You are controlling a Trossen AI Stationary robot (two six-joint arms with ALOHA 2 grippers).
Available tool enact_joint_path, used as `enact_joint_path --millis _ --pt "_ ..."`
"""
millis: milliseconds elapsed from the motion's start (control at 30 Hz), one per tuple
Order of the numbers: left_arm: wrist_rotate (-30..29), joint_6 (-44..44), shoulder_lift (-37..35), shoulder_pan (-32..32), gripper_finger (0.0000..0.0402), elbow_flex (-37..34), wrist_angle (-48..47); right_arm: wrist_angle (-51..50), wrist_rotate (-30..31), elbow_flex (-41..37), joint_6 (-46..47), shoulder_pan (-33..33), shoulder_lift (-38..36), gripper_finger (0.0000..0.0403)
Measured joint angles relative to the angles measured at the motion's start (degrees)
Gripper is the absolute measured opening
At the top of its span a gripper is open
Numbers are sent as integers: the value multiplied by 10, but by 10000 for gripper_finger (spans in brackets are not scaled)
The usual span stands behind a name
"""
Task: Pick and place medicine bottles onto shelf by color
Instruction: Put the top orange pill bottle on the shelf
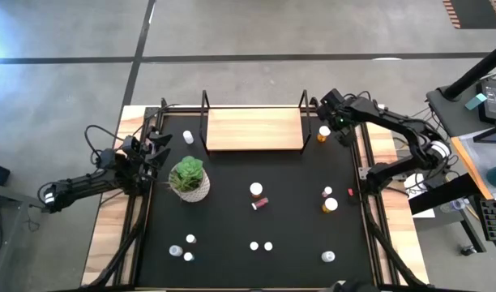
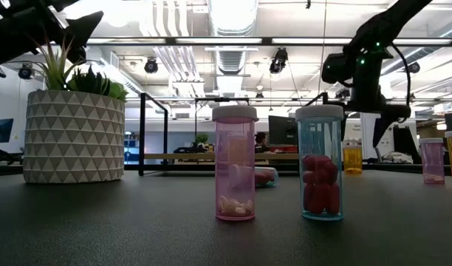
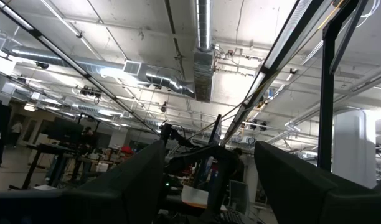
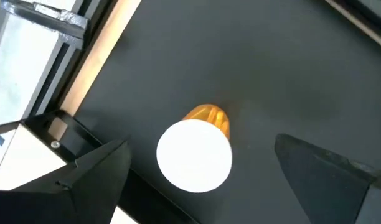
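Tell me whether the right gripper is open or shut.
Open: the right gripper has its fingers spread apart on either side of the amber bottle.

no readable text, no labels or brands (bottles unmarked)

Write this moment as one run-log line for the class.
right gripper: open, above orange bottle beside shelf | left gripper: open, waiting near plant | shelf: no bottles yet
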Motion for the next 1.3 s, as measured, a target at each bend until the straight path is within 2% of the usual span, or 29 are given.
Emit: enact_joint_path --millis 467,567,1033,1167,1300 --pt "0 0 0 0 233 0 0 25 -36 16 -1 0 92 377" --pt "0 0 0 0 233 0 0 25 -36 16 -6 0 92 355" --pt "0 0 0 0 233 0 0 25 -36 16 -5 0 89 207" --pt "0 0 0 0 233 0 0 23 -36 16 -5 0 80 190" --pt "0 0 0 0 233 0 0 12 -32 16 -5 0 52 193"
